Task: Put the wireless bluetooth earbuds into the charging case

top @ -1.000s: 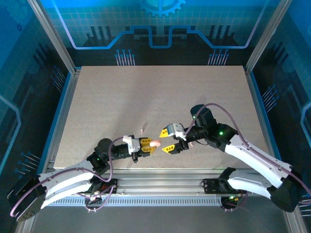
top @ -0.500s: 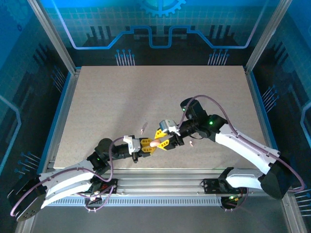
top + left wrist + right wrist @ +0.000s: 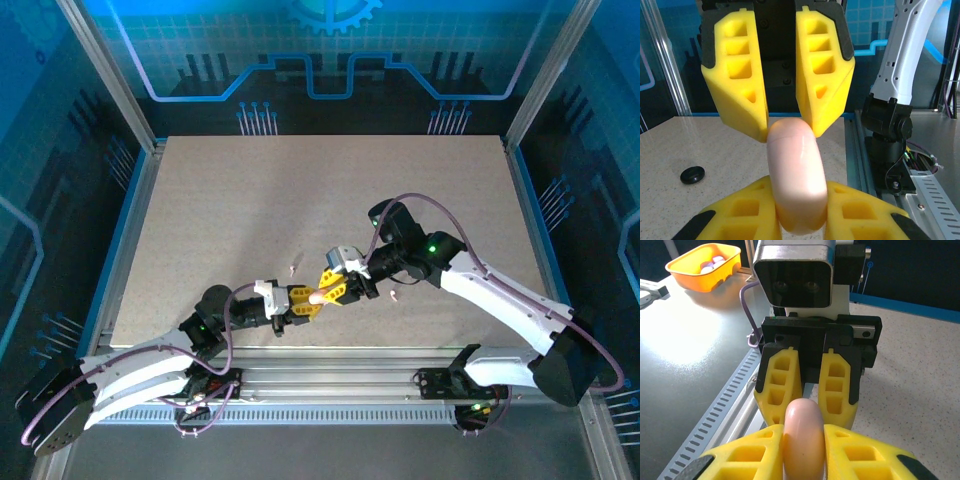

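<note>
- Near the 6 o'clock edge of the speckled beige table (image 3: 330, 190), the small round pale-pink charging case (image 3: 795, 175) hung in the air between both grippers.
- The left gripper (image 3: 308, 297) was clamped on one end; the right gripper (image 3: 332, 289) was still closing its fingers around the other end.
- The case looked unopened, with only a thin seam showing.
- The two tiny pinkish-white curved earbuds lay loose on the table, one (image 3: 293, 268) at 11 o'clock of the case and the other (image 3: 394, 294) at 3 o'clock.
- By my judgement nothing was inserted yet: opening the case, both pickups and both insertions remained.
- Open room lay toward 12 o'clock; the grooved metal rail (image 3: 330, 375) sat near at 6 o'clock.
</note>
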